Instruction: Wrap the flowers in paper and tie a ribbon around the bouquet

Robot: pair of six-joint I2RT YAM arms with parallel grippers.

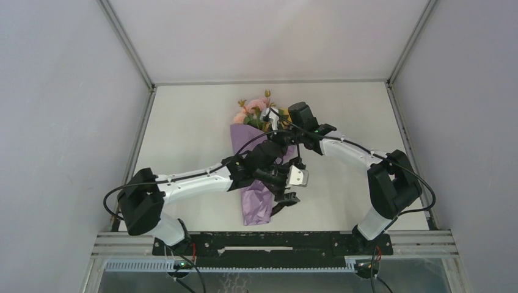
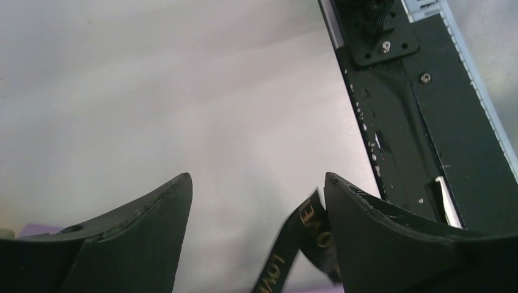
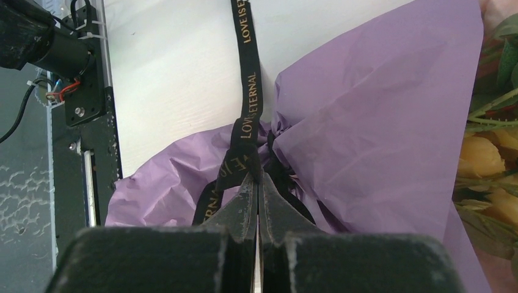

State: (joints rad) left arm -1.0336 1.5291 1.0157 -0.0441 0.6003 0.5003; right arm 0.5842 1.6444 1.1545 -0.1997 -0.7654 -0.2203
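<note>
The right gripper [image 3: 258, 180] has its jaws pressed together on the narrow black ribbon with gold lettering [image 3: 250, 91]. They pinch it right at their tips, where it cinches the crumpled lilac-purple wrapping paper [image 3: 366, 122]. Beyond the tips the ribbon runs straight away over the white table [image 3: 171, 73]. Off to the jaws' right, pink and yellow artificial flowers [image 3: 482, 155] poke out of the paper's wide end. The left gripper [image 2: 256, 180] has its jaws wide apart, holding nothing. A fold of ribbon lies just inside the finger on the right of its view, and farther off is a black metal mounting rail [image 2: 415, 134].
</note>
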